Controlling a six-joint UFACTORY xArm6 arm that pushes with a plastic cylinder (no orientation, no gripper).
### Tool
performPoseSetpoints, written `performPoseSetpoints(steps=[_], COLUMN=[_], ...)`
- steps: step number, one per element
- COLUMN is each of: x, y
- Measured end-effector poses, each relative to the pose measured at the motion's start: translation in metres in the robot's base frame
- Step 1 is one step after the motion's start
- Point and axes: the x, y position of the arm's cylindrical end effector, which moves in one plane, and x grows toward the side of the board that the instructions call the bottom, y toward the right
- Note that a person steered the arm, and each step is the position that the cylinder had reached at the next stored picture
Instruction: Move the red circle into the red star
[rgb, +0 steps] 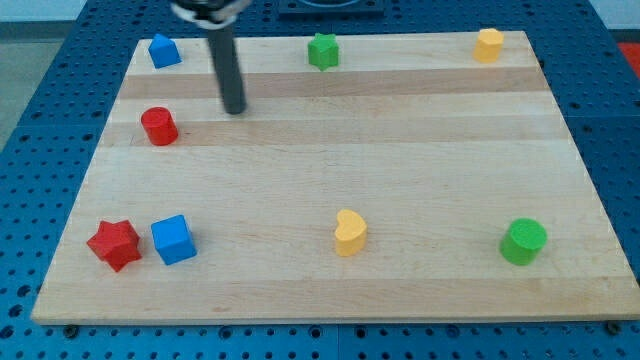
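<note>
Camera view: my tip (235, 110), no hand, sits just right of the red circle (159, 126) near the table (400, 180)'s left edge; next, get above it and push toward the red star (114, 244) at the bottom-left corner.

Colours here are pretty simple: the surface (400, 170) is pale wood with lengthwise grain stripes, on a blue perforated base (40, 150). Just left of the blue cube (173, 239) is the red star (114, 244); the red circle (159, 126) is a matching red. Also a blue block (164, 50), green star (322, 50), green cylinder (523, 241), yellow heart (350, 232), yellow block (488, 45). My tip (235, 110) is dark grey.
</note>
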Motion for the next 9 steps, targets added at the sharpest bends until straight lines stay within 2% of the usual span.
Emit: performPoseSetpoints(steps=[1,2,3,4,6,7,8,9], x=[0.033,0.054,0.02,0.018,0.116,0.101,0.054,0.065], y=[-0.064,-0.068,-0.062,-0.097,-0.119,-0.119,-0.1,-0.078])
